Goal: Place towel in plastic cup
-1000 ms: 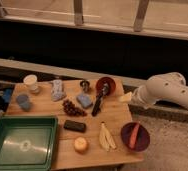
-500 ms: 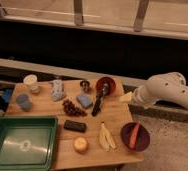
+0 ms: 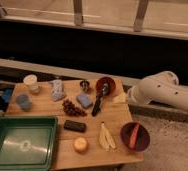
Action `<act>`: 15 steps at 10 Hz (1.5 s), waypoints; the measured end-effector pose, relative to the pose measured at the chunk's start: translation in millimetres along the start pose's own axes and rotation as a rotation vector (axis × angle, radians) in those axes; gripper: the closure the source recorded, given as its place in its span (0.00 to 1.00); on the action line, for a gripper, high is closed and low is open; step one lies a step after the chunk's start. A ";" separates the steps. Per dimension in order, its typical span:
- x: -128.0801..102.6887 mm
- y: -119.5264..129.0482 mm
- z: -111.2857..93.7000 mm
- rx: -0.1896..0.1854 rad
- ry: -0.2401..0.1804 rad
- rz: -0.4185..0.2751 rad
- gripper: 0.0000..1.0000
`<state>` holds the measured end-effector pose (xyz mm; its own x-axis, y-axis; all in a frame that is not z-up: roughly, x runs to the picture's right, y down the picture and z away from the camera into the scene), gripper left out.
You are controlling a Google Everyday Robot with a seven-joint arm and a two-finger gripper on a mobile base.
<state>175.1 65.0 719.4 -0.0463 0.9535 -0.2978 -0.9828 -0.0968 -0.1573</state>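
The towel (image 3: 58, 90) is a crumpled grey-blue cloth lying at the back of the wooden table (image 3: 117, 120), left of centre. A white plastic cup (image 3: 31, 83) stands upright just left of it, near the back left corner. A low blue cup (image 3: 23, 102) sits in front of the white one. My white arm (image 3: 159, 91) reaches in from the right. My gripper (image 3: 123, 97) is at its end, over the table's right edge beside a red bowl (image 3: 107, 85), far from the towel and the cups.
A green tray (image 3: 21, 145) lies at the front left. Also on the table are a blue sponge (image 3: 84, 100), grapes (image 3: 73, 108), a black utensil (image 3: 98, 101), a small metal cup (image 3: 84, 86), a dark block (image 3: 74, 126), a banana (image 3: 105, 137), an orange round thing (image 3: 80, 145) and a dark red bowl (image 3: 135, 136).
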 end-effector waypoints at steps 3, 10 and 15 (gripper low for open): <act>-2.1 85.0 5.6 -0.057 -0.013 -0.165 0.20; 12.7 181.4 -4.3 -0.172 -0.017 -0.325 0.20; 1.2 189.6 -7.8 -0.150 -0.052 -0.361 0.20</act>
<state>-9.9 45.6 681.8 0.2851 0.9465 -0.1509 -0.9006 0.2107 -0.3802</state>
